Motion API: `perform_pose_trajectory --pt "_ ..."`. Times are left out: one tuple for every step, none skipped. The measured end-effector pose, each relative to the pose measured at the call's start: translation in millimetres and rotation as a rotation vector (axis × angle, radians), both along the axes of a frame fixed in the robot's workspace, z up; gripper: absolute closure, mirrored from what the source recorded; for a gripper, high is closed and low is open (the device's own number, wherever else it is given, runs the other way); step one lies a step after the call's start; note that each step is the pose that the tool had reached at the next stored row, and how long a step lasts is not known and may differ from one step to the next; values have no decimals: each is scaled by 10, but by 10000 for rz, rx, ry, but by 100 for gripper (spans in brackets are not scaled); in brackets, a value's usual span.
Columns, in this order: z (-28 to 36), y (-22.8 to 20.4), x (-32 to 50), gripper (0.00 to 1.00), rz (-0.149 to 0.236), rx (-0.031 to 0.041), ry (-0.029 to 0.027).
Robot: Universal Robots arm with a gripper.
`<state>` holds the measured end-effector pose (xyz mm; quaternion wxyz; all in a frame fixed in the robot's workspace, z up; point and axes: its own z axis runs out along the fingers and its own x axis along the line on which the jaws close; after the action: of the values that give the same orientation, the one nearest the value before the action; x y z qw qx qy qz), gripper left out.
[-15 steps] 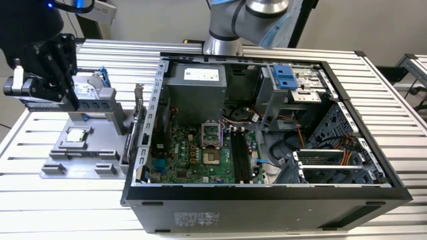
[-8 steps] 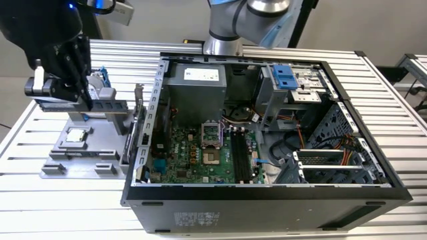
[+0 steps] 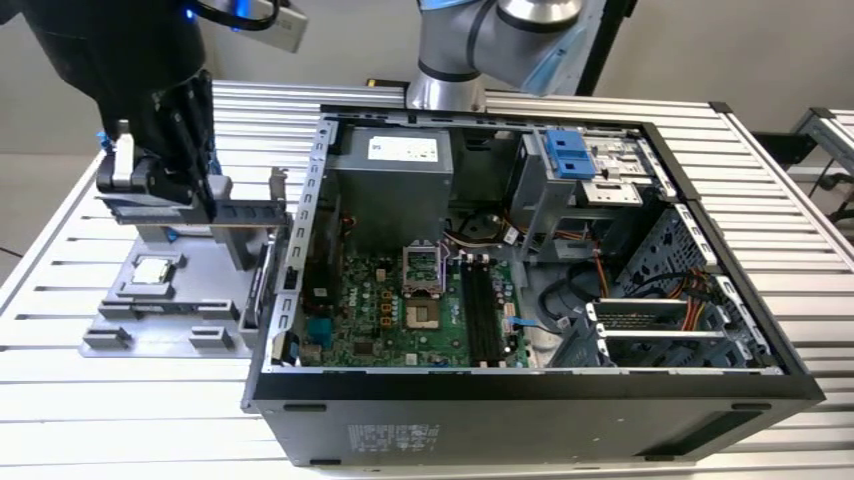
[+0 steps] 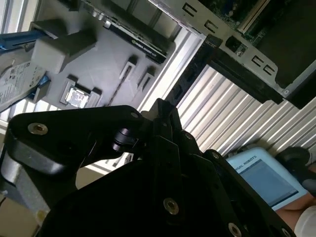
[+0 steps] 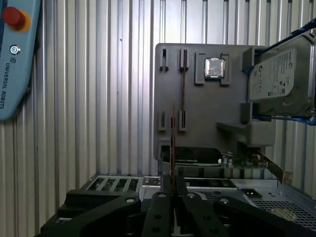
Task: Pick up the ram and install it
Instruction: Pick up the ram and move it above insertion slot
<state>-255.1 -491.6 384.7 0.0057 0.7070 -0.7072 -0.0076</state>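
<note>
Ram (image 5: pixel 173 148), in the first wrist view, stands edge-on and upright, clamped between the gripper (image 5: pixel 173 196) fingers, with the grey tray (image 5: pixel 197 123) beyond it and the upright card (image 5: pixel 197 155) close by. In the second wrist view the tray lies just beside the case wall (image 4: pixel 247 54), so sideways room looks tight. In the exterior view the arm hangs over the tray; carrying well, I judge, means keeping the stick square and above that wall's rim, since the black slots (image 3: pixel 481 300) sit deep inside

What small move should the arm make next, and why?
Probably swing toward the open case: in the first wrist view the end effector seems shut on the ram, off the grey holder, and the black slots look empty.
</note>
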Motion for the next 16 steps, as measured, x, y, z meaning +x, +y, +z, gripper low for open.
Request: perform_pose_trajectory --pt "1 0 27 100 5 -1 1" --pt "0 0 57 100 11 0 1" --pt "0 0 86 100 18 0 0" --pt "0 0 115 100 24 0 0" --pt "0 0 146 100 32 0 0" --pt "0 0 175 100 40 0 0" --pt "0 0 205 100 47 0 0" --pt "0 0 234 100 56 0 0" --pt "0 0 264 100 64 0 0" --pt "0 0 461 100 119 -1 1" --pt "0 0 496 100 130 -1 1" --pt "0 0 532 100 140 0 0" --pt "0 0 563 100 150 0 1" --pt "0 0 597 100 161 -1 1" --pt "0 0 628 100 172 0 2" --pt "0 0 662 100 184 -1 2"
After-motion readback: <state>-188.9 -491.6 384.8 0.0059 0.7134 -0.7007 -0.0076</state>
